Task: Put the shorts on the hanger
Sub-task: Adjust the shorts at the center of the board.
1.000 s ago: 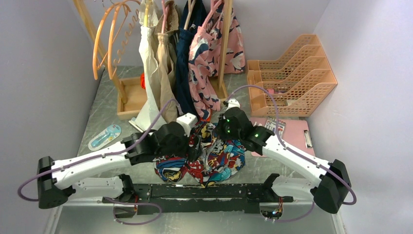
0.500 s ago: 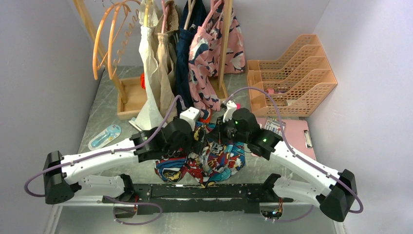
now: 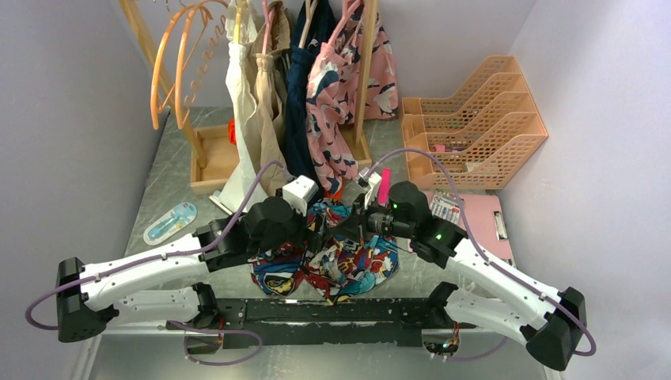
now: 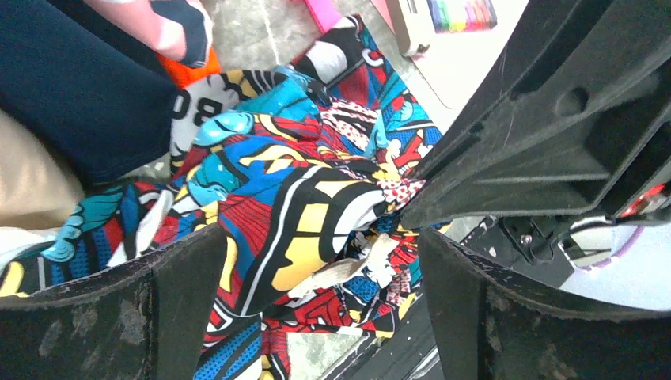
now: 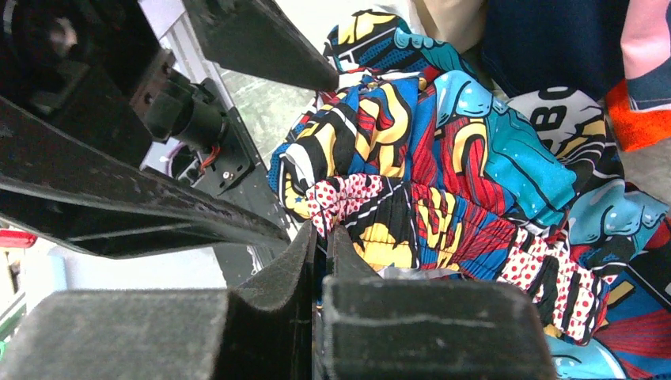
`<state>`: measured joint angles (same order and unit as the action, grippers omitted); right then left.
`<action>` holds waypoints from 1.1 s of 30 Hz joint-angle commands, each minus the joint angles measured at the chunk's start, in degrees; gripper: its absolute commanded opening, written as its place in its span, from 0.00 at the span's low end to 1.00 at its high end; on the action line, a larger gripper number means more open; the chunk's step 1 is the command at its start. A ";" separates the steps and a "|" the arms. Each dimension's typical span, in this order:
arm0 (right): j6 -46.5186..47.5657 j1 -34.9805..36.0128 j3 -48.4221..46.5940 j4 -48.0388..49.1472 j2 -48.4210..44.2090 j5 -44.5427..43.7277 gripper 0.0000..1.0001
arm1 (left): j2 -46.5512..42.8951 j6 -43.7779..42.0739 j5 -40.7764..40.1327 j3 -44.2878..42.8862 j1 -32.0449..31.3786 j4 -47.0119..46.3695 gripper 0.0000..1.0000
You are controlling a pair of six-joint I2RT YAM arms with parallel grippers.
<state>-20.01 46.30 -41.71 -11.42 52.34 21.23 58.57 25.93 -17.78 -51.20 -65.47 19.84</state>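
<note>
The comic-print shorts (image 3: 340, 261) lie bunched on the table between my two arms, and part of the fabric is raised. My right gripper (image 3: 350, 228) is shut on a fold of the shorts (image 5: 443, 198); its fingers (image 5: 323, 237) pinch the dotted edge. My left gripper (image 3: 310, 231) is open beside it, jaws wide apart over the shorts (image 4: 301, 190), with the pale drawstring (image 4: 348, 269) between them. The left gripper (image 4: 316, 265) grips nothing. Slim orange-tan hangers (image 3: 180, 63) hang on the stand at back left. No hanger shows at the shorts.
A rack of hung garments (image 3: 316, 87), including the pink-and-navy floral one (image 3: 336, 95), stands just behind the shorts. A wooden tray (image 3: 212, 158) is at back left, orange file racks (image 3: 475, 119) and a pink clipboard (image 3: 475, 214) at right. A black rail (image 3: 316, 313) runs along the front.
My right gripper has turned and drawn back toward the near side with the shorts' fold in it. My left gripper has risen slightly, still open.
</note>
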 commanded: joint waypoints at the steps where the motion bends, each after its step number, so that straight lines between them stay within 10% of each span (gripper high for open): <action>1: 2.91 0.04 0.14 2.06 -0.83 3.20 0.00 | -1.61 -1.46 5.47 3.64 -0.18 -5.80 0.95; 5: 3.20 0.06 0.55 2.90 -1.82 3.95 0.00 | -0.17 -0.84 5.00 4.24 -0.18 -5.48 0.83; 10: 3.22 0.02 0.96 2.54 -2.95 3.88 0.00 | 0.19 0.78 1.91 5.05 -0.18 -5.05 0.36; 13: 2.82 0.06 0.82 0.50 -3.28 2.51 0.32 | -1.54 2.03 -0.95 5.94 -0.18 -5.13 0.08; 18: -1.00 0.08 1.93 -1.67 -6.35 -4.21 0.90 | -4.49 5.31 -7.49 6.90 -0.18 -2.90 0.07; 25: -13.44 0.01 4.29 -11.59 -9.33 -20.81 0.89 | -9.89 15.63 -18.24 8.93 -0.18 4.48 0.07; 33: -25.19 0.08 15.09 -6.25 -6.87 -14.56 0.73 | -14.06 25.38 -26.38 8.47 -0.18 11.89 0.07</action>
<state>-37.41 46.35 -30.68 -19.81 45.28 4.58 46.09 44.64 -37.26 -42.15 -65.47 27.38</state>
